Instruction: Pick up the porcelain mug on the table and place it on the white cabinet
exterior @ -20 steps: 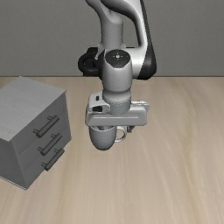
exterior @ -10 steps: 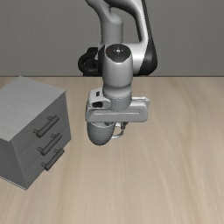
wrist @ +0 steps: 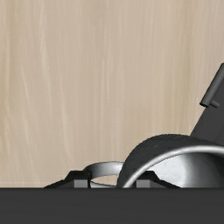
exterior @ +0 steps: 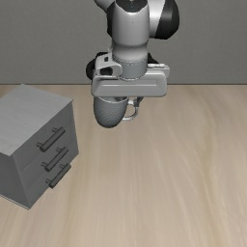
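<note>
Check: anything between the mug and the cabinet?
Nothing; only bare table lies between the mug and the cabinet, seen in the exterior view.

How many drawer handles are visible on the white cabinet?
3, stacked down the front of the white cabinet: top handle, middle handle, bottom handle. None appears hidden.

The claw (exterior: 123, 100) covers the top of the porcelain mug (exterior: 108, 114). To the exterior view's left of the mug, the white cabinet (exterior: 29, 135) runs past the edge. In the wrist view the mug's rim (wrist: 157, 140) is cropped.
</note>
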